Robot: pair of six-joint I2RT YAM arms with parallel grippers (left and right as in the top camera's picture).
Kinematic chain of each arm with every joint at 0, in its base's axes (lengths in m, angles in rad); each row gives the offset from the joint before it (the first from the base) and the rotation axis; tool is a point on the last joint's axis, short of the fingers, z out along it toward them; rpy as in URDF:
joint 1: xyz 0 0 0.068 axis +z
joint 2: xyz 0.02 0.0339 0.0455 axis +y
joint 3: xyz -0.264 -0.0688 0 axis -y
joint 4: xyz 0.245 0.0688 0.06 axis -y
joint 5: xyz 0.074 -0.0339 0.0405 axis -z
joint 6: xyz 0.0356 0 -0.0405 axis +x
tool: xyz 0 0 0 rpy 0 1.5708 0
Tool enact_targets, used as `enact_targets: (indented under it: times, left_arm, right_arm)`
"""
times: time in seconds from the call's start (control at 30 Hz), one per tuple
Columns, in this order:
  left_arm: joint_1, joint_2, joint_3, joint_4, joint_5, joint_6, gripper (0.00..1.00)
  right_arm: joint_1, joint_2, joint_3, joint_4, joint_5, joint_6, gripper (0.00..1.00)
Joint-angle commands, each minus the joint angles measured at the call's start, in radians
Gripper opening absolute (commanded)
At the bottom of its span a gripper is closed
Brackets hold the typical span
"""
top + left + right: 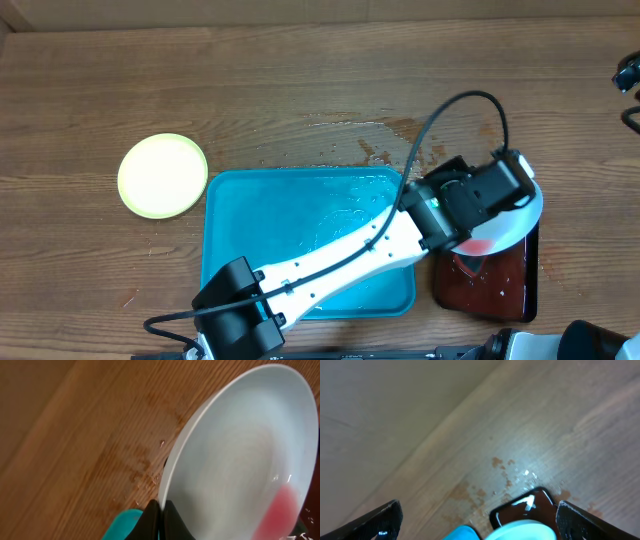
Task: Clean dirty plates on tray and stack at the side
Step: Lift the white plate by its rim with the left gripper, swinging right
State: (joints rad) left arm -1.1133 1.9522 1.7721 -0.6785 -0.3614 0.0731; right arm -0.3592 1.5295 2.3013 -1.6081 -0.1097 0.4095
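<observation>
plate [515, 228]: half under left arm [350, 250] | red-brown tray [490, 288]: top covered

White arm [340, 255], black joints [240, 295], black cable [470, 96]

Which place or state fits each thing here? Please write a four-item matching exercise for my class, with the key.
Things
1. yellow-green plate
2. pale blue plate
3. turquoise tray
4. right claw

Places and states
A. open, gripping nothing
B. pinched at its rim by the left claw
C. alone on the table, far left
D. rectangular, next to the dark red-brown tray

Pairs: 1-C, 2-B, 3-D, 4-A
</observation>
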Motion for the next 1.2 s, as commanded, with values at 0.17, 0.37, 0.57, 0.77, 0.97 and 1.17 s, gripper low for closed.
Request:
enact_targets:
  times: [0.17, 0.37, 0.57, 0.77, 0.97, 1.17]
  left_arm:
    - [-0.099, 0.008, 0.034, 0.058, -0.246, 0.155, 0.04]
    - [-0.170, 0.008, 0.034, 0.078, -0.393, 0.249, 0.04]
    - [-0.206, 0.008, 0.034, 0.089, -0.497, 0.317, 0.04]
    - [-0.219, 0.008, 0.034, 0.092, -0.584, 0.332, 0.04]
    - [-0.223, 0.008, 0.034, 0.104, -0.614, 0.331, 0.04]
    - [-0.236, 0.008, 0.034, 0.141, -0.618, 0.333, 0.04]
  right_arm:
    - [-0.003, -0.016, 0.073, 0.006, -0.083, -0.078, 1.00]
    - [-0.003, -0.016, 0.073, 0.010, -0.083, -0.078, 1.00]
    - [-0.003, -0.016, 0.073, 0.009, -0.084, -0.077, 1.00]
    - [-0.003, -0.016, 0.073, 0.009, -0.092, -0.076, 1.00]
    - [-0.003, -0.016, 0.073, 0.008, -0.095, -0.073, 1.00]
    - [-0.003, -0.016, 0.073, 0.005, -0.095, -0.073, 1.00]
